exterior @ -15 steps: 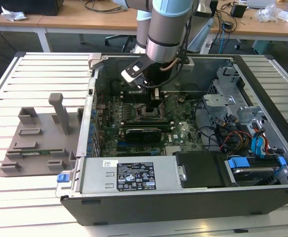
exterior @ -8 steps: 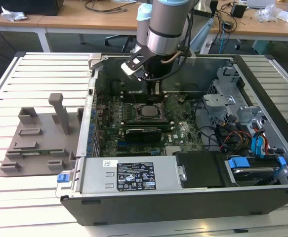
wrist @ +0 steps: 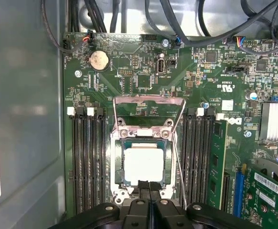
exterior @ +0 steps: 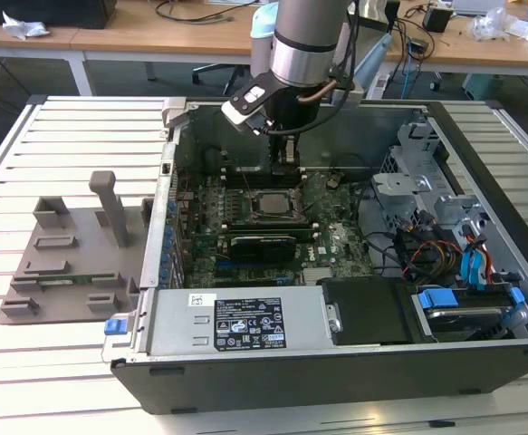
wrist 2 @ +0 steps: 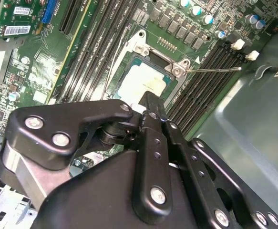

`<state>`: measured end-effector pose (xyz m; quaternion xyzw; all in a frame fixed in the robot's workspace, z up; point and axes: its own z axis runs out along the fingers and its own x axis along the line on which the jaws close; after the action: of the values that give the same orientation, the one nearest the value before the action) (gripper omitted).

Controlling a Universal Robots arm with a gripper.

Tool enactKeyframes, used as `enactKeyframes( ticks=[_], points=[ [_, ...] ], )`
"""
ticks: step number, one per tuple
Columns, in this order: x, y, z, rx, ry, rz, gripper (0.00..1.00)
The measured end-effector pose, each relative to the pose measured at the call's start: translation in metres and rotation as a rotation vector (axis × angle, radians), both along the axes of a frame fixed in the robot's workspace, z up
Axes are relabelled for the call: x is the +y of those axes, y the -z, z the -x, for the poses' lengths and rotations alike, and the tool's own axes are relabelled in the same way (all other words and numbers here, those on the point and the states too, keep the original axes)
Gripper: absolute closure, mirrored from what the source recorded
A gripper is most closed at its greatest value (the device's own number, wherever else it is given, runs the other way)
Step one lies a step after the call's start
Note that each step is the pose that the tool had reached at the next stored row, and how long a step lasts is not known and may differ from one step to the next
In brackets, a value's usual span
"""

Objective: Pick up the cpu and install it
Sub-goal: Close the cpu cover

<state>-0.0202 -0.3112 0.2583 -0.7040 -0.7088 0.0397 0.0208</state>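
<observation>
exterior view: pincer (exterior: 284, 163) poised low, chip (exterior: 271, 205) just beneath its tips | second wrist view: fingers (wrist 2: 150, 143) pressed together, nothing held | first wrist view: chip seated in socket (wrist: 116, 167) just ahead of tips; if nudged, it could be skewed and the socket damaged

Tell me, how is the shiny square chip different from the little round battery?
The cpu is square; the coin battery is round. The cpu is bigger than the battery. The cpu lies in the socket; the battery sits near the motherboard's edge. Both are flat and pale.
</observation>
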Motion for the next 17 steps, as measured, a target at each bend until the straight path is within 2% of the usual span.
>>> enactKeyframes(
  ticks=[3, 11, 17],
  points=[
    [0.0000, 0.0000, -0.0014, 0.0000, 0.000, 0.0001, 0.89],
    [0.0001, 0.0001, -0.0142, -0.0001, 0.000, -0.0001, 0.89],
    [0.0001, 0.0000, -0.0204, 0.0000, 0.000, 0.0001, 0.89]
  ],
)
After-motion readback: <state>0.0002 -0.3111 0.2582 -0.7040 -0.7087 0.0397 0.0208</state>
